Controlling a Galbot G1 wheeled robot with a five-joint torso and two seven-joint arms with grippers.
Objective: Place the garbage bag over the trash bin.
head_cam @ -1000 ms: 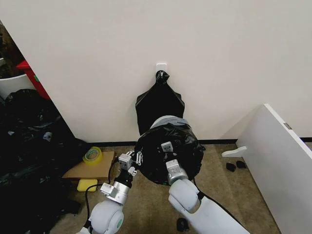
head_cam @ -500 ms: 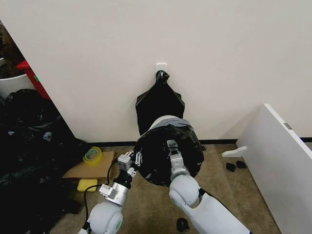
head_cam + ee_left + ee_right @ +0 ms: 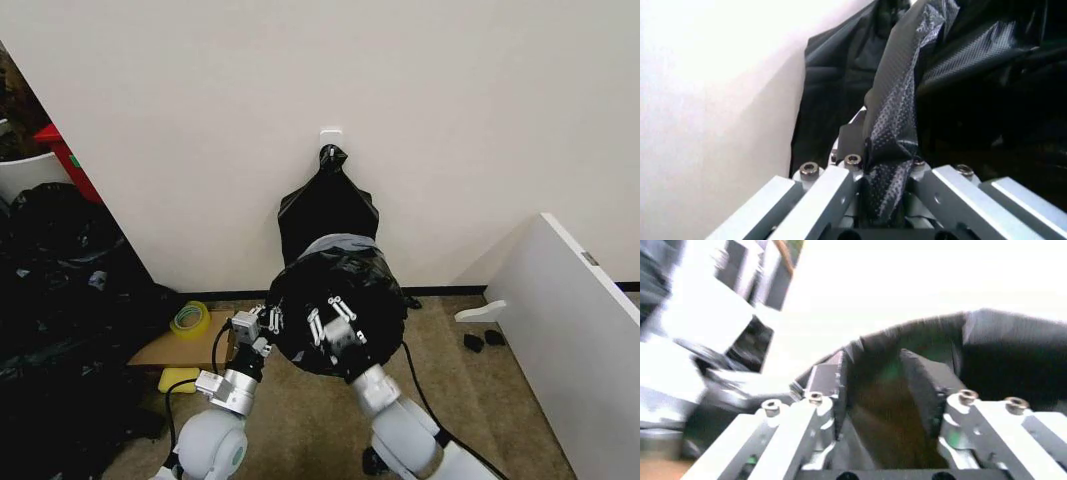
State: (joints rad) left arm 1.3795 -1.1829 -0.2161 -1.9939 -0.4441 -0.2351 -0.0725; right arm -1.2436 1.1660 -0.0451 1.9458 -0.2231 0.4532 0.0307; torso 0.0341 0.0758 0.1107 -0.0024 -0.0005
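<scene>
On the head view I see the bag [image 3: 340,305] draped over the bin [image 3: 338,243], which stands at the wall below the hooked bundle [image 3: 328,212]. My left gripper [image 3: 268,322] sits at the bag's left edge; my right gripper [image 3: 333,318] is over the bag's front, fingers spread.

On the left wrist view, the left gripper [image 3: 885,172] has its fingers clamped on a fold of bag [image 3: 897,100].

On the right wrist view, the right gripper [image 3: 881,385] has its fingers apart, with bag [image 3: 1000,355] just beyond them.
</scene>
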